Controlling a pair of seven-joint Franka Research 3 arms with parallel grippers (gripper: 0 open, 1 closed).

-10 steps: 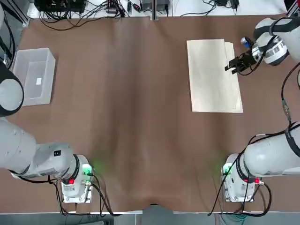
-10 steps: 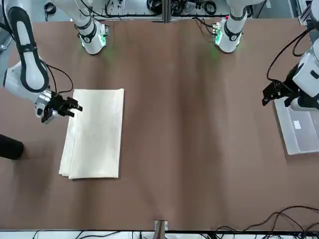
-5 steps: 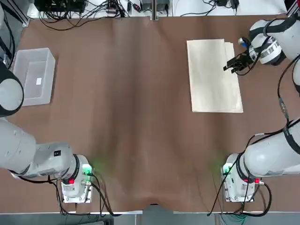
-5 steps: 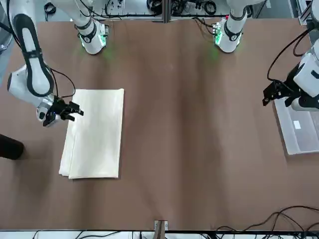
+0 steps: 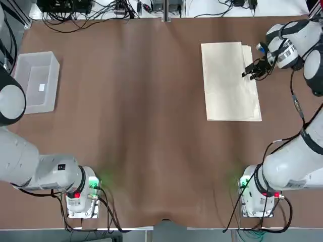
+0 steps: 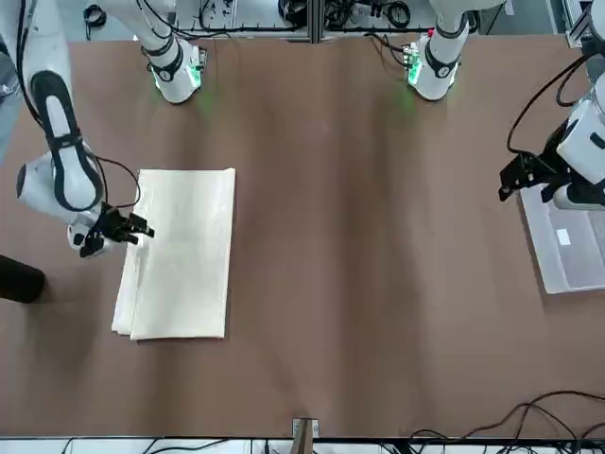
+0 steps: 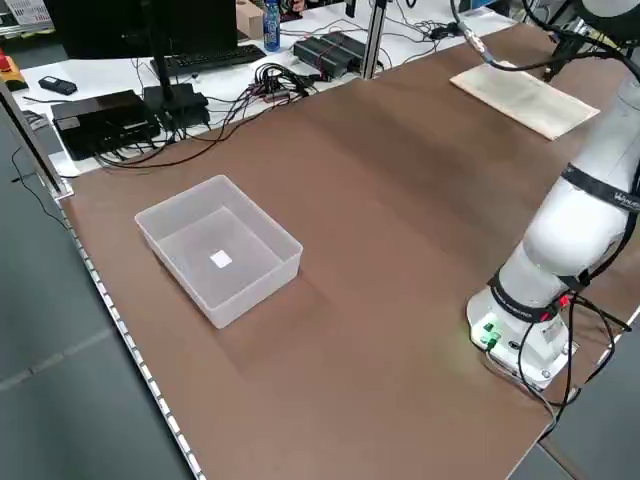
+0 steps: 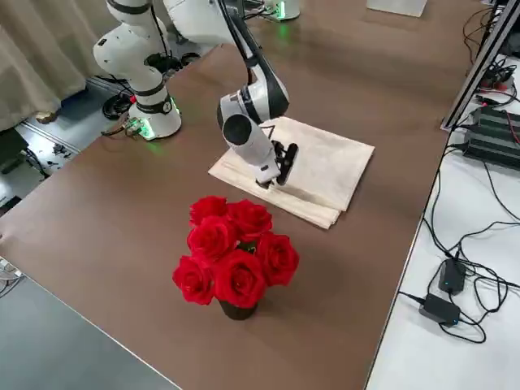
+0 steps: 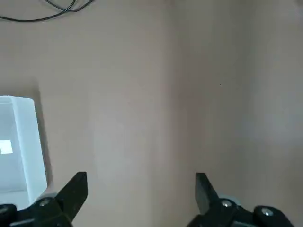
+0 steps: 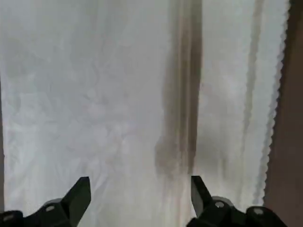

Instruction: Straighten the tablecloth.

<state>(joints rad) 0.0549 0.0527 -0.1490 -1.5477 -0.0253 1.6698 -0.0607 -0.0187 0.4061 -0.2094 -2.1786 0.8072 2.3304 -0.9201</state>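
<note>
The tablecloth (image 5: 229,80) is a cream cloth folded into a long rectangle on the far right part of the brown table (image 5: 141,126). It also shows in the front view (image 6: 184,255) and the right side view (image 8: 325,162). My right gripper (image 5: 254,70) hangs low over the cloth's right edge, its layered side. In the right wrist view the gripper (image 10: 137,194) is open, with its fingers spread above the fabric and a dark fold line between them. My left gripper (image 6: 515,178) stays open beside the bin at the left.
A clear plastic bin (image 5: 35,80) stands at the table's left side and shows in the left wrist view (image 9: 19,142). A vase of red roses (image 8: 236,252) stands just right of the cloth. Cables and equipment (image 5: 91,7) line the far edge.
My right gripper has come down closer to the cloth's right edge, with the wrist turning a little. The cloth and the left arm have not moved.
</note>
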